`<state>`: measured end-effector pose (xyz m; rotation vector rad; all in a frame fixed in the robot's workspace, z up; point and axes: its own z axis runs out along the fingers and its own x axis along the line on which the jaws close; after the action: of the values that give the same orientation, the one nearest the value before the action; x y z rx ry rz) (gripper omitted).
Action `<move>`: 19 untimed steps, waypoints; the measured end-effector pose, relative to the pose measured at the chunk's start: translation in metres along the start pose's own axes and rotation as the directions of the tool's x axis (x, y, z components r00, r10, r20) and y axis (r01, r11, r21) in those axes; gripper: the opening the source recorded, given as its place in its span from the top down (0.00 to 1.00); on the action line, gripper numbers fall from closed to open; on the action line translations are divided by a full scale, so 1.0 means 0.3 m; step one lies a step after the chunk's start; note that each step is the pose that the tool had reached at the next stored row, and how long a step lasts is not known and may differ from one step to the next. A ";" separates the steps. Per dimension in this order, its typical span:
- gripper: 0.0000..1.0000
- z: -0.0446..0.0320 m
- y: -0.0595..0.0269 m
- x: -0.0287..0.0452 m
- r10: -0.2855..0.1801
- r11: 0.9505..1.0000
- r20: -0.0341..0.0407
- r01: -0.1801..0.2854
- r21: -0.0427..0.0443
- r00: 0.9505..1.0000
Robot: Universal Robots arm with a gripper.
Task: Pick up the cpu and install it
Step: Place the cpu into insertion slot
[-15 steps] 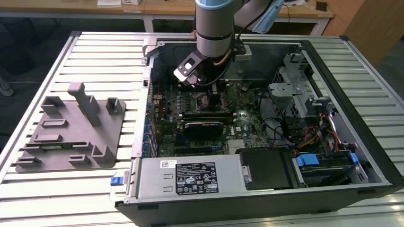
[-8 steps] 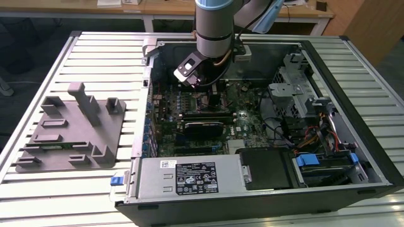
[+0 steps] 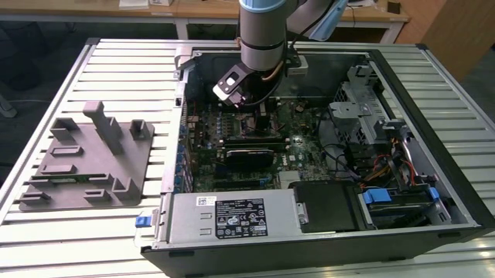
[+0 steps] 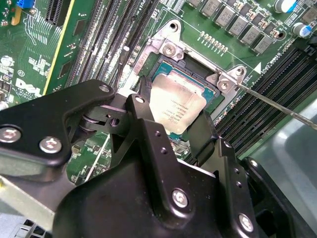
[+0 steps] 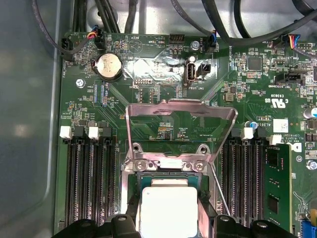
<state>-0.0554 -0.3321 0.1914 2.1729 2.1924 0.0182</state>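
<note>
On the exterior view's left we see a grey tray (image 3: 77, 168) with upright posts lying on the slatted counter (image 3: 116, 63). Just beside it, toward the middle, stands an open case (image 3: 433, 104) with its green board (image 3: 302, 150) exposed. The power supply (image 3: 232, 217) sits along the case's near edge. The arm (image 3: 263, 35) comes straight down into the case from above, and its hand (image 3: 259, 110) is low over the board's far half. On the exterior view's right, inside the case, we see a metal drive cage (image 3: 363, 116) with cables and blue clips near it.

In the second wrist view we find the cpu (image 4: 177, 105), its silver top up, between the two black fingers (image 4: 142, 110). The fingers are part open on two opposite sides of the chip, so the hand does not grip it, with more than the chip's width between them. The cpu is right over the socket (image 4: 162, 68), within its frame. We cannot tell whether it is fully seated.

In the first wrist view the socket's bracket (image 5: 181, 105) stands swung open, upright behind the cpu. The thin lever (image 5: 218, 191) slants free beside the socket. Rows of black memory slots (image 5: 86, 183) flank the socket on both sides, and a coin battery (image 5: 109, 67) sits farther off on the board.
</note>
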 end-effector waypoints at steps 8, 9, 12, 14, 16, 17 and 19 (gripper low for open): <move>0.45 0.001 0.000 0.001 0.000 1.000 -0.001 0.000 -0.001 1.000; 0.38 0.001 0.000 0.000 0.000 1.000 -0.001 0.000 0.000 1.000; 0.38 0.001 0.000 0.000 0.000 1.000 0.000 0.000 0.000 1.000; 0.38 0.000 0.000 0.000 0.000 1.000 0.000 0.000 0.000 1.000; 0.38 -0.005 0.000 0.000 0.000 1.000 0.000 0.000 0.000 1.000; 0.38 -0.011 0.001 0.000 0.000 1.000 0.000 0.000 0.000 1.000; 0.38 -0.024 0.001 -0.001 0.000 1.000 0.000 0.000 0.000 1.000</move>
<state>-0.0554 -0.3321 0.1987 2.1730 2.1924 0.0183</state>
